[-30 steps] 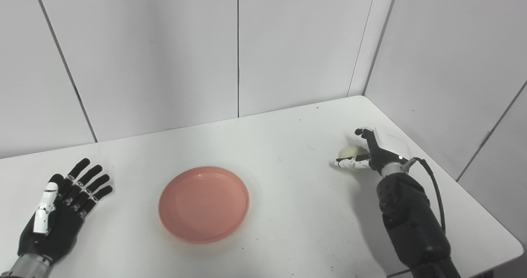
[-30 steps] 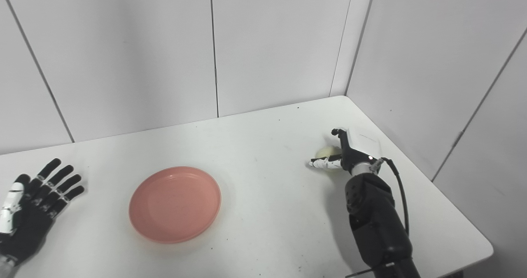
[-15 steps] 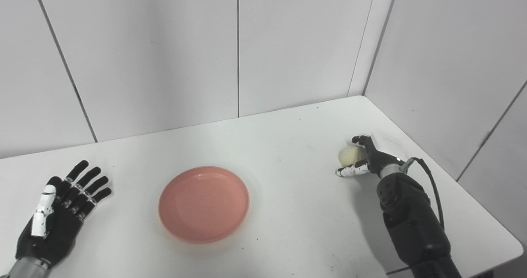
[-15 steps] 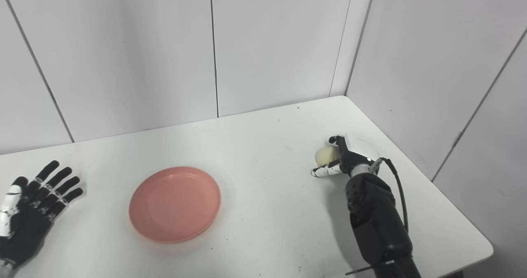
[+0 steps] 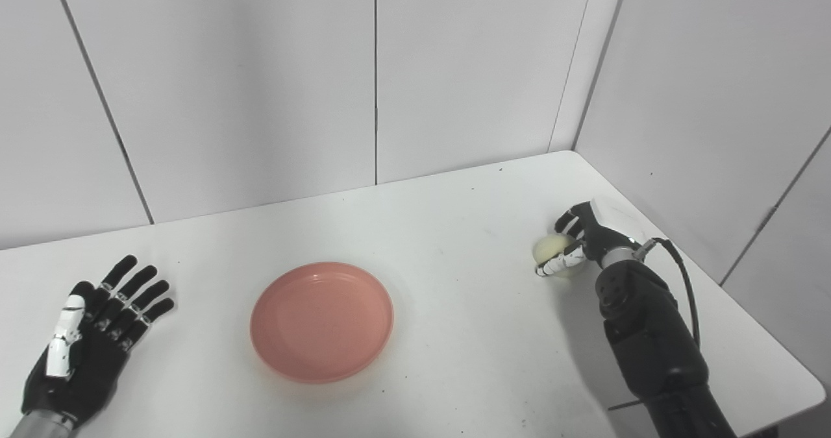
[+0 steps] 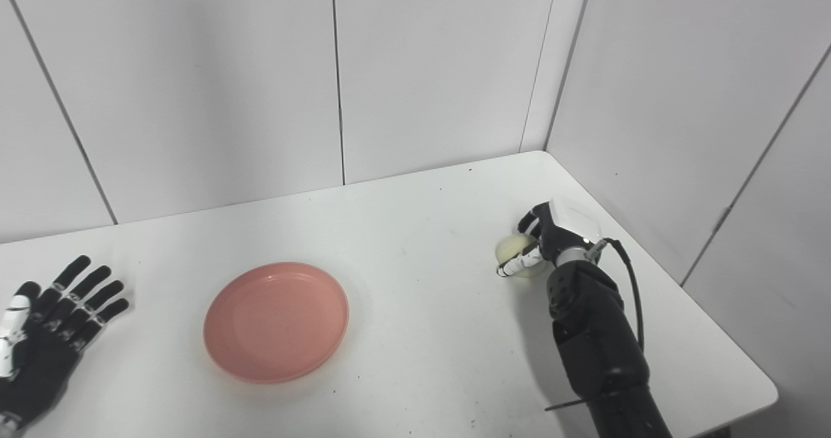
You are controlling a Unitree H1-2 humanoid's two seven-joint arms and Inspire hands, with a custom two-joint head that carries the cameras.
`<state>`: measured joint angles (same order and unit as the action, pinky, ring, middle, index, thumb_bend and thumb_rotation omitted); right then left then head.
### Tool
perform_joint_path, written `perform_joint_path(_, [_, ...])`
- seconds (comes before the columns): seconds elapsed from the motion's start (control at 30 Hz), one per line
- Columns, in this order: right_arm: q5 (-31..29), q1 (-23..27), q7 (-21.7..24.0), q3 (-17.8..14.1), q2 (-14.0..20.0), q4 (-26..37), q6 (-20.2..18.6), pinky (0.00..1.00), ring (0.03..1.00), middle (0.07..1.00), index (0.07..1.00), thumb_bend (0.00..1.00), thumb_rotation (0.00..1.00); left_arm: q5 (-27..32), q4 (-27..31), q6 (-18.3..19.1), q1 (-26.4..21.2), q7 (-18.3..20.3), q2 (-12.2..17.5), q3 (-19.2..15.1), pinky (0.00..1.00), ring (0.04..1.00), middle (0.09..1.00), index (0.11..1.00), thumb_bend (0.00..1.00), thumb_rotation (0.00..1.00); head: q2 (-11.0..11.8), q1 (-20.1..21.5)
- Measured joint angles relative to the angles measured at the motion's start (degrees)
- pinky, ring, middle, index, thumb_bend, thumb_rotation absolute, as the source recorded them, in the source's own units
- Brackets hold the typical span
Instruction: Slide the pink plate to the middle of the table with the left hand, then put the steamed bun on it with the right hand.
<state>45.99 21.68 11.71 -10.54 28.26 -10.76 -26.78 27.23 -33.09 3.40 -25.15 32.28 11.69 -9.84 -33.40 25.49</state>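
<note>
The pink plate (image 5: 321,320) lies flat near the middle of the white table, with nothing on it. At the right side of the table, my right hand (image 5: 584,240) has its fingers and thumb closed around the pale steamed bun (image 5: 550,248). The bun's left side shows; the palm hides the rest. I cannot tell whether the bun still touches the table. My left hand (image 5: 91,344) rests flat at the table's left front with its fingers spread, well to the left of the plate and holding nothing.
The white table (image 5: 454,243) ends at grey wall panels behind and on the right. Its right front corner (image 5: 815,386) lies just beyond my right arm. A black cable (image 5: 682,282) loops off the right wrist.
My right hand's fingers and thumb have curled shut around the bun, which was between spread fingers a second ago. My left hand has slid slightly back toward me. The plate has stayed put.
</note>
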Motion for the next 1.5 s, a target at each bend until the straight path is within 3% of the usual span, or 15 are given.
perform_joint_path(0.6, [-4.40,0.26,-1.55,1.39,1.82,-1.50,-0.01,0.32,0.387,0.437,0.535,0.52,0.00,0.18,0.13,0.00,0.15,-0.06,0.02,0.43,0.80,0.842,0.876,0.888,0.51,0.85,0.53,-0.88])
perform_joint_path(0.93, [-1.77,-2.00,2.20,2.85,1.87,11.84,-0.39,0.28,0.364,0.417,0.541,0.52,0.00,0.18,0.75,-0.02,0.32,-0.87,-0.60,1.00,0.82,0.855,0.883,0.894,0.53,0.86,1.49,-3.34])
perform_joint_path(1.0, [-1.29,-1.42,3.60,3.32,1.76,13.83,-0.41,0.30,0.376,0.426,0.547,0.52,0.00,0.13,1.42,-0.02,0.57,-1.65,-0.98,1.19,0.83,0.865,0.892,0.902,0.53,0.87,1.93,-5.62])
perform_joint_path(1.17, [0.01,0.56,5.69,6.08,1.50,17.99,-0.55,0.33,0.404,0.439,0.549,0.52,0.00,-0.37,3.27,-0.02,1.26,-3.66,-2.40,2.32,0.85,0.880,0.906,0.915,0.52,0.90,2.20,-7.56])
perform_joint_path(1.27, [0.41,2.20,7.86,7.35,-0.30,21.24,-0.56,0.35,0.425,0.453,0.544,0.52,0.00,-0.88,4.53,-0.02,1.88,-4.98,-3.35,2.97,0.87,0.890,0.914,0.925,0.51,0.91,2.55,-11.33])
perform_joint_path(1.4, [0.84,4.74,9.35,12.49,-1.05,22.25,-0.54,0.36,0.428,0.460,0.539,0.52,0.00,-1.47,5.85,-0.01,2.21,-6.88,-4.87,3.88,0.88,0.904,0.927,0.936,0.50,0.94,2.55,-12.74])
perform_joint_path(1.5, [1.08,6.00,10.03,14.46,-2.08,22.21,-0.55,0.35,0.420,0.460,0.540,0.52,0.00,-1.58,6.51,0.00,2.33,-7.85,-5.69,4.52,0.89,0.909,0.931,0.939,0.49,0.97,2.46,-15.99])
